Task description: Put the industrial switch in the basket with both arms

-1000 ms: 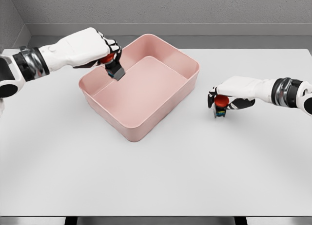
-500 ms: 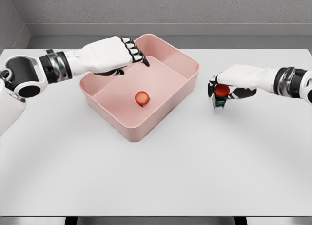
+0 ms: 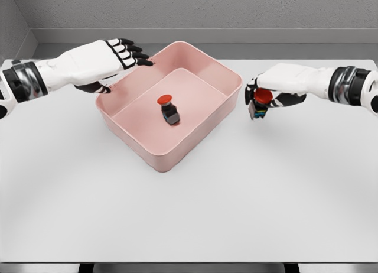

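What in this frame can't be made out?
- Head view: the right hand covers part of its switch; the grip contact is hidden.
- The basket's near wall hides the floor behind it.
- Labels on the switch in the basket are too small.

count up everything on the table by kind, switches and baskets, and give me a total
Industrial switches: 2, one lying in the basket, one held by the right hand
Pink basket: 1
Total: 3
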Motion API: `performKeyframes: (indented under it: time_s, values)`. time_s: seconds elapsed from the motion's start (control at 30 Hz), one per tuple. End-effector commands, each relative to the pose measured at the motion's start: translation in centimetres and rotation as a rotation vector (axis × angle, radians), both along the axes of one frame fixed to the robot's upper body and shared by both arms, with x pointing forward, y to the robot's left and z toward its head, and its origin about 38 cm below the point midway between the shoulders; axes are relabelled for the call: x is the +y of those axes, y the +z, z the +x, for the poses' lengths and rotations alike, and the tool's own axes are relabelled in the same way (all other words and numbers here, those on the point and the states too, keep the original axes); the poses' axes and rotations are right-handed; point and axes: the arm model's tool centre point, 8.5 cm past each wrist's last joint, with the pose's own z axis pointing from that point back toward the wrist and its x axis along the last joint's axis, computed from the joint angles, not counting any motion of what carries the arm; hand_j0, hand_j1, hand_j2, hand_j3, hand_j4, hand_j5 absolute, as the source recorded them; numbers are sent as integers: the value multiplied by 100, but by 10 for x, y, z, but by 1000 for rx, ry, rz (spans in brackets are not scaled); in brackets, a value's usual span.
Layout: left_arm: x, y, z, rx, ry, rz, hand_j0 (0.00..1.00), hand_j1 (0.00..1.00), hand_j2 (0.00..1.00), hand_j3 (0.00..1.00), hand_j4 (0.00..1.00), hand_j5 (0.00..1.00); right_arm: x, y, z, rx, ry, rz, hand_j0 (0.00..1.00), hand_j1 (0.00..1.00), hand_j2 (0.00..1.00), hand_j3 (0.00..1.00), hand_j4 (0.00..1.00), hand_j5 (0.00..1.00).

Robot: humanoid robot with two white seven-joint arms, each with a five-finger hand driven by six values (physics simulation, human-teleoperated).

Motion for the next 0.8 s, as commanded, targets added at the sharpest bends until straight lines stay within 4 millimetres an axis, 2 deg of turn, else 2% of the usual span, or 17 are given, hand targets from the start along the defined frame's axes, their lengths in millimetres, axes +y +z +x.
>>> performKeyframes:
  time_s: [0.0,0.1,0.27,0.33,0.37,0.47,0.6,0.7,0.77]
  values:
    - [27,17,-1,-16,47,-13,100,100,100,100,100,100,4,0,0,1,7,7,52,52,52,52,52,52]
    - [51,20,-6,-2,90,-37,100,100,100,100,100,100,11,10,3,-23,21,16,52,52,52,52,52,52]
    - [77,8,-13,46,144,-45,100,100,100,100,100,100,16,14,6,-27,7,23,52,52,52,52,52,52]
    - [84,1,-14,64,161,-42,100,100,100,100,100,100,25,20,8,-41,25,32,52,52,52,52,52,52]
    - [87,4,-14,57,169,-57,100,100,100,100,100,100,30,24,8,-49,33,38,52,52,52,52,52,52]
    - [92,3,-15,64,180,-54,100,100,100,100,100,100,44,30,11,-58,42,56,52,52,52,52,52,52]
    - [91,1,-15,68,177,-56,100,100,100,100,100,100,73,39,14,-67,65,84,52,52,52,52,52,52]
    - [90,0,-15,71,176,-55,100,100,100,100,100,100,96,41,16,-57,71,99,53,53,53,53,53,53]
    - [90,0,-15,71,176,-55,100,100,100,100,100,100,105,42,17,-54,74,106,52,52,52,52,52,52]
